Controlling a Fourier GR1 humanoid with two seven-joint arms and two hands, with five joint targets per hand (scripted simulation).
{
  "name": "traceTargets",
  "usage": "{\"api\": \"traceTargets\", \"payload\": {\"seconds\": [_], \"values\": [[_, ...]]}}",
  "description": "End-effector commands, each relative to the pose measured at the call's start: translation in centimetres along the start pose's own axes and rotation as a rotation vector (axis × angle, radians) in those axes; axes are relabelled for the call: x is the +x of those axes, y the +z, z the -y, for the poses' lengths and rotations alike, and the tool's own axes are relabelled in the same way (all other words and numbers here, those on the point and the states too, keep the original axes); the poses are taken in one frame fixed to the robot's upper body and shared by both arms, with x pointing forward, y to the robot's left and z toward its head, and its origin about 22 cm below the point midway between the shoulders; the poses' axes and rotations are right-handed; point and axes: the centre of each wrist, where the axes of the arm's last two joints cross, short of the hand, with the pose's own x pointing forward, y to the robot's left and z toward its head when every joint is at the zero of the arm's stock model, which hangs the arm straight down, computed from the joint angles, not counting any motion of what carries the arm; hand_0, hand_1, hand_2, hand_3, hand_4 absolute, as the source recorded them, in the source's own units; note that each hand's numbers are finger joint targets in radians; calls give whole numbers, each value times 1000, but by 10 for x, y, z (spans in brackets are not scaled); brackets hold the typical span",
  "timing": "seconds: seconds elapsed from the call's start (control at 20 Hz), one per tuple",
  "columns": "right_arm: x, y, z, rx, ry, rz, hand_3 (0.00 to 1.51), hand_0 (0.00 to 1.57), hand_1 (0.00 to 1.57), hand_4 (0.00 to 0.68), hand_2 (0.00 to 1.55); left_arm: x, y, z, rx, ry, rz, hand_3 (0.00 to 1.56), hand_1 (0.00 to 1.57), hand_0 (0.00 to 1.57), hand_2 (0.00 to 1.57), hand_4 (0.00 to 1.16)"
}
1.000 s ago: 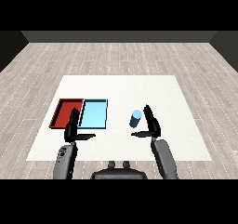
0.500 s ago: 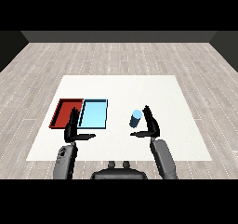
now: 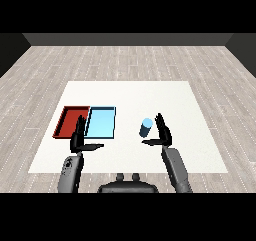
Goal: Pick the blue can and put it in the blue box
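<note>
A small blue can (image 3: 146, 127) stands upright on the white table, right of the trays. My right hand (image 3: 162, 134) is just right of it and slightly nearer me, fingers straight and the thumb reaching under the can's near side; a narrow gap shows between fingers and can. The light blue tray (image 3: 101, 122) lies left of the can, beside the red tray (image 3: 71, 121). My left hand (image 3: 79, 137) hovers open over the near edge between the two trays, holding nothing.
The white table (image 3: 130, 92) spreads well beyond the trays toward the far side and right. A grey wood floor surrounds it.
My right hand has crept a little forward. The left hand and the can have not visibly moved.
</note>
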Motion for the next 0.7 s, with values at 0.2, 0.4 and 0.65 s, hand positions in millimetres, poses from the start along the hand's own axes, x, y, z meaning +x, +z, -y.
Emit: {"api": "traceTargets", "payload": {"seconds": [0.2,0.4,0.65], "values": [[-27,-7,6,-46,-24,-79,0,0,0,0,0,-5,16,-11,11,13,-3,0,0,0,0,0],[-22,-14,-5,-62,-2,-75,0,0,0,0,0,-2,-14,-9,5,-9,11,0,0,0,0,0],[-16,-46,3,-77,-48,-122,0,0,0,0,0,7,-4,5,20,-10,3,0,0,0,0,0]]}}
